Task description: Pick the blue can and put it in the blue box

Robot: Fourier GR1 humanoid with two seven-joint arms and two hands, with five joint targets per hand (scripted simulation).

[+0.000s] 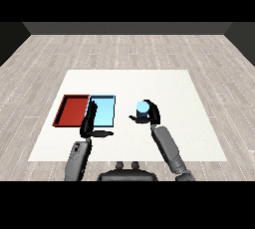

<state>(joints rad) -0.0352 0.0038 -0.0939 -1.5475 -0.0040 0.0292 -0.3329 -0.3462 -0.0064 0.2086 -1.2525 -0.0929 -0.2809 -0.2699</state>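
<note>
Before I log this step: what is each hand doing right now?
Left hand: open, fingers straight, holding nothing, over the blue tray's near-left edge.
Right hand: curled round the blue can, right of the tray.

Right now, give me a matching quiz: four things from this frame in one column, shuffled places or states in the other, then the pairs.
Column 1:
1. blue can
2. red tray
3. light blue tray
4. left hand

Column 2:
A. leftmost on the table
B. fingers straight, at the near left corner of the blue tray
C. held in the right hand, right of both trays
D. between the red tray and the can

Pairs: 1-C, 2-A, 3-D, 4-B
</note>
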